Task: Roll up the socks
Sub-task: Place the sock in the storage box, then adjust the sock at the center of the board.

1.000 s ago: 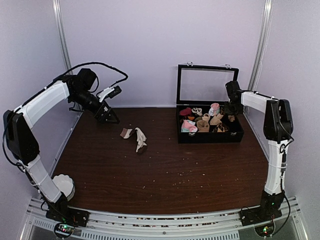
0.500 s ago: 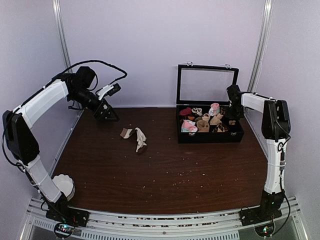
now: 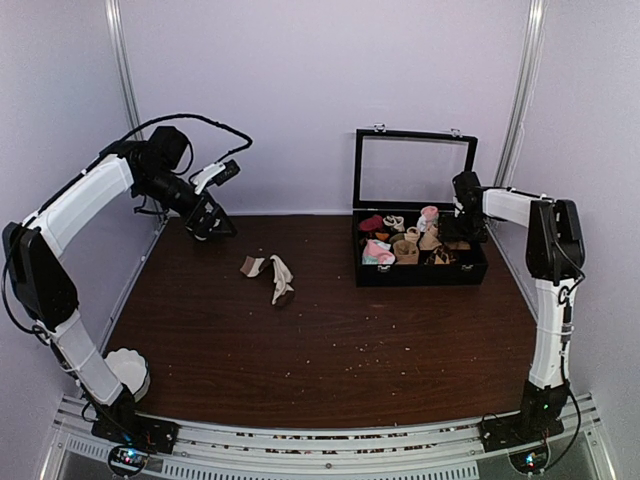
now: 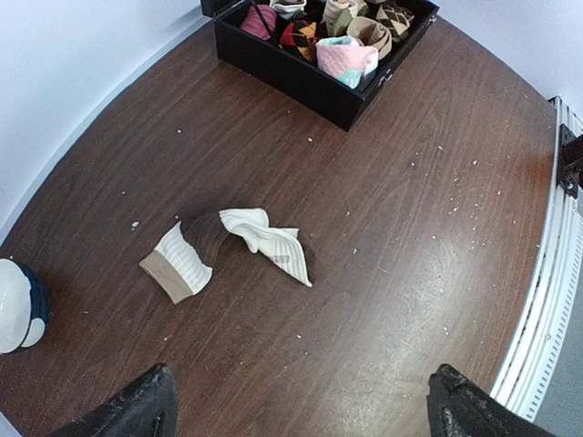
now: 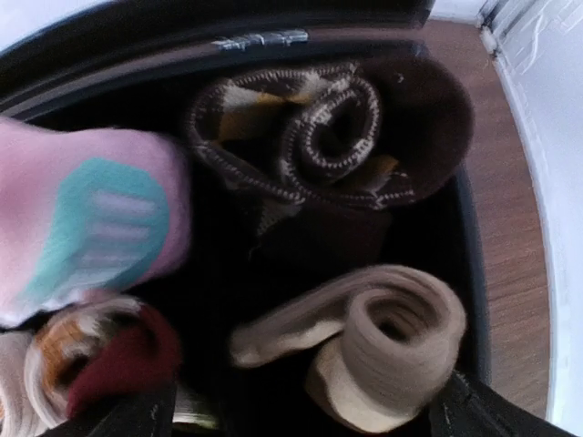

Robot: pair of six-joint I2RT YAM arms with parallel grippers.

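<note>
- While the left end effector hangs above the far left corner of the surface, its fingers stand wide apart and grip nothing.
- In the left wrist view both dark fingertips sit at the bottom of the frame, with bare brown wood between them.
- The socks lie loose and unrolled on the surface, left of its centre and nearer the far edge than the near one.
- They sit well apart from both end effectors, between the left one and the black box.
- Seen from the left wrist, the socks are crumpled and touch each other. One shows a pale ribbed cuff with a tan band, and the other is a whitish twisted strip.
- The black box stands near the far right corner of the surface, with its framed lid upright and open.
- The right end effector is over the right end of the box, and its fingers are spread with nothing between them.
- The right wrist view looks straight down into the box. It shows a pink and teal roll, a brown checked roll, a tan roll and a red and orange roll.
- Pale specks are scattered over the wood.
- A white round object sits at the near left corner, beside the left arm.
</note>
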